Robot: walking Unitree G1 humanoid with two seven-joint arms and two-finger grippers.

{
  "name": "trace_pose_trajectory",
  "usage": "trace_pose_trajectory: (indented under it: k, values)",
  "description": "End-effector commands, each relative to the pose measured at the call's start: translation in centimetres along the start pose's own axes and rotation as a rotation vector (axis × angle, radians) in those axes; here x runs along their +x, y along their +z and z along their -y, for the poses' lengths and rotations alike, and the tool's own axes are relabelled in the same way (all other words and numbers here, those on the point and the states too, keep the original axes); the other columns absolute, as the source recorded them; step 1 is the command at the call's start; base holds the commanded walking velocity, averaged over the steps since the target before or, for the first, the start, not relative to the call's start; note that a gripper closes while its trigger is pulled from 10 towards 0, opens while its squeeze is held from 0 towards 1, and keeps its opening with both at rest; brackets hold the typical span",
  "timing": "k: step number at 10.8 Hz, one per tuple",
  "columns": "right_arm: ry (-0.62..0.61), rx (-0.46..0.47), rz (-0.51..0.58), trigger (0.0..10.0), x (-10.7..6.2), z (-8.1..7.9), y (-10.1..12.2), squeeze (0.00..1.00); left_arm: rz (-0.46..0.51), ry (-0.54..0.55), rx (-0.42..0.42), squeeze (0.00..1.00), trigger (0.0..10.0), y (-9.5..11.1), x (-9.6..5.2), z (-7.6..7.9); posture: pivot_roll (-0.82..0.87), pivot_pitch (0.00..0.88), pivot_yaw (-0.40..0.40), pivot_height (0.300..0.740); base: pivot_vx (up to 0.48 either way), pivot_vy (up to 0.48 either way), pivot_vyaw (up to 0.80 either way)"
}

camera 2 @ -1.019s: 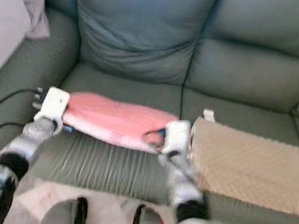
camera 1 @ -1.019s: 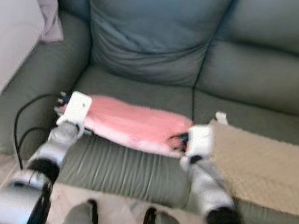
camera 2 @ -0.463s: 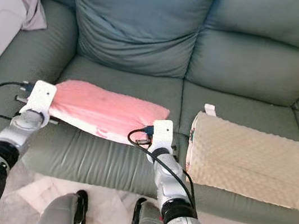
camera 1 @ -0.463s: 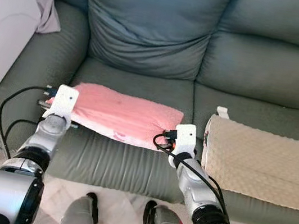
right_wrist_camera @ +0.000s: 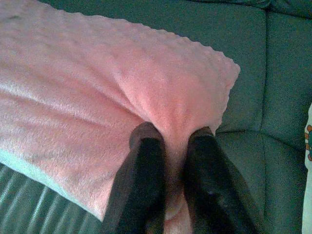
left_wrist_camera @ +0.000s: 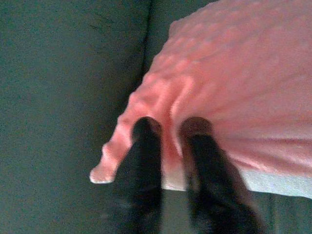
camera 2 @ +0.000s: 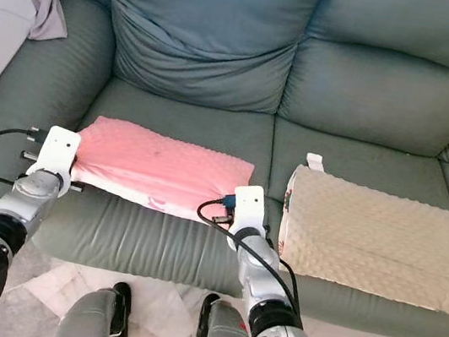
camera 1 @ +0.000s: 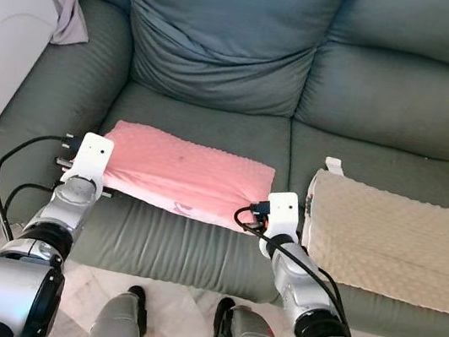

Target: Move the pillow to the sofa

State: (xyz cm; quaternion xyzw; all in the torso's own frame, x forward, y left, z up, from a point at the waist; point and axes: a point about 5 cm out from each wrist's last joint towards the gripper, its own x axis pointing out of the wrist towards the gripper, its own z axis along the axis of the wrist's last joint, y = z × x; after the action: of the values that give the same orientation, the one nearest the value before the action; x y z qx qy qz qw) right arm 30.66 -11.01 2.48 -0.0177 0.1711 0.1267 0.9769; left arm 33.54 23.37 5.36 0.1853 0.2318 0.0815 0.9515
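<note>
Pink pillow (camera 1: pixel 185 173) lies flat on the sofa (camera 1: pixel 222 74) seat near its front edge. Left hand (left_wrist_camera: pixel 168 127) and right hand (right_wrist_camera: pixel 170 134) each pinch a bunched end of it. Placement looks done; release remains. Beige cushion (camera 1: pixel 396 243) beside; marble floor (camera 1: pixel 184 316) below.

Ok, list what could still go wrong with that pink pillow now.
1. The left gripper and right gripper each pinch only a fold of the pink pillow; pulling back shut could drag it.
2. Its front edge lies at the front of the sofa seat, so a tug might slide it off.
3. The beige pillow sits close beside the right gripper and could be nudged.
</note>
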Motion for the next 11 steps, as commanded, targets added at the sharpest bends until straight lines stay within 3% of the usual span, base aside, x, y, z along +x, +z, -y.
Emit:
trace_pose_trajectory:
  k: [1,8,11]
  values:
    - [-0.054,0.017,-0.026,10.0,-0.3,1.0,-0.6,1.0,-0.028,0.039,0.013,1.0,10.0,-0.5,0.0,-1.1,-0.01,0.282,-0.038,0.74,0.0,0.0,0.0]
    - [-0.083,0.013,-0.011,10.0,-0.1,1.6,0.0,1.0,-0.017,0.074,0.0,1.0,10.0,-0.4,0.0,-2.0,-0.01,0.235,-0.045,0.74,0.0,0.0,0.0]
    - [0.028,0.056,0.005,10.0,0.1,-0.3,0.4,1.0,0.085,0.146,-0.038,1.0,10.0,0.4,-0.4,-3.7,0.0,0.218,-0.05,0.74,0.0,0.0,0.0]
